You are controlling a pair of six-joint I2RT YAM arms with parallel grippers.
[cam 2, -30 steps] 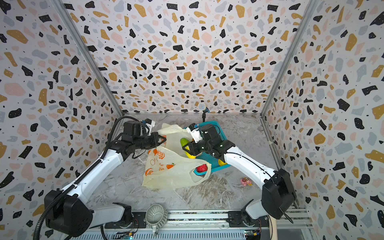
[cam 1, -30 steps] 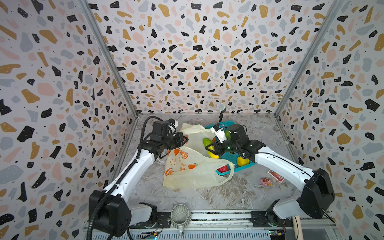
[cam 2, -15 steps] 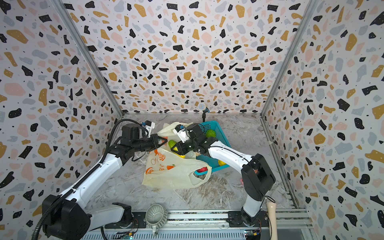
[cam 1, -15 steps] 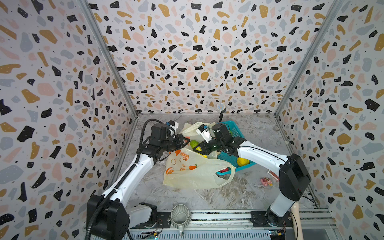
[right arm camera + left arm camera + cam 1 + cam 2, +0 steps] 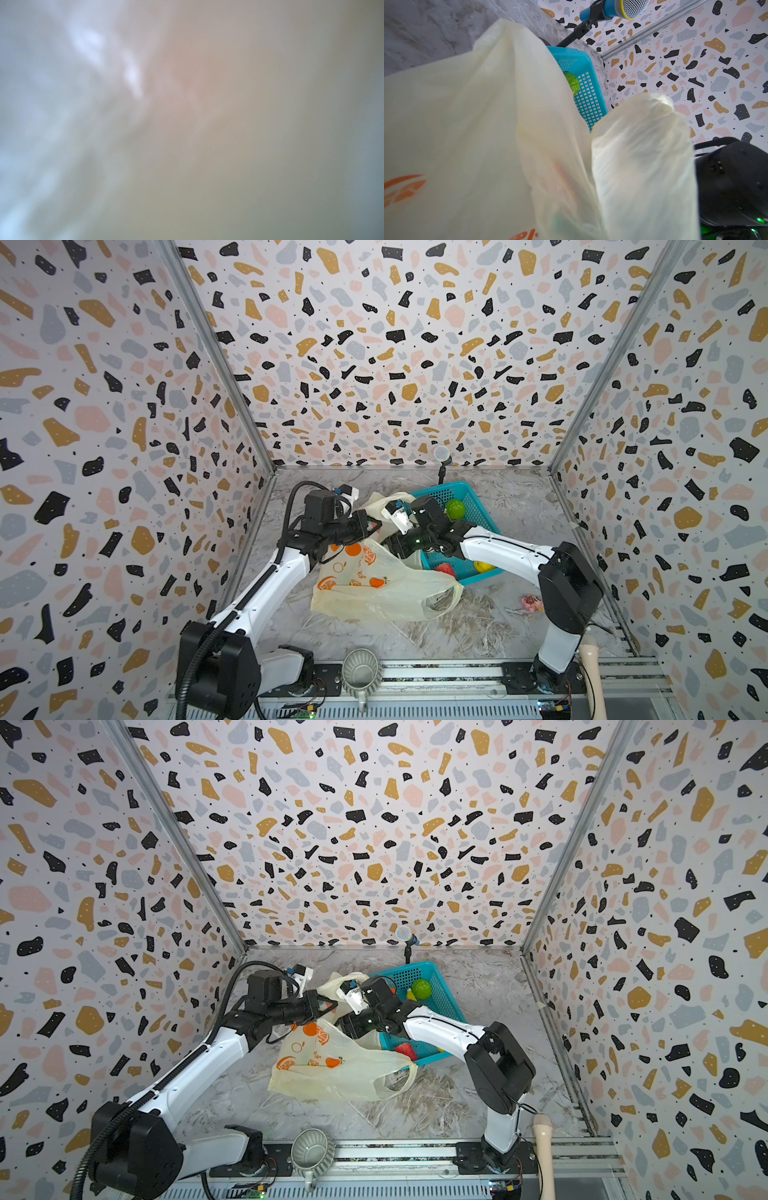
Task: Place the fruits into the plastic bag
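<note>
Holding the rim of the plastic bag (image 5: 374, 593) clamped in the left hand (image 5: 372, 526) and moving the right hand (image 5: 395, 546) inside its mouth just beside, finger spread impossible to tell under the film, with fruits (image 5: 455, 509) lying behind that hand in the teal basket (image 5: 478, 499).

A teal perforated basket (image 5: 478, 510) sits right of centre, with a small microphone (image 5: 441, 454) just behind it. A grey ribbed cup (image 5: 360, 672) lies at bottom centre, and a pink crumpled object (image 5: 531, 603) at lower right.
</note>
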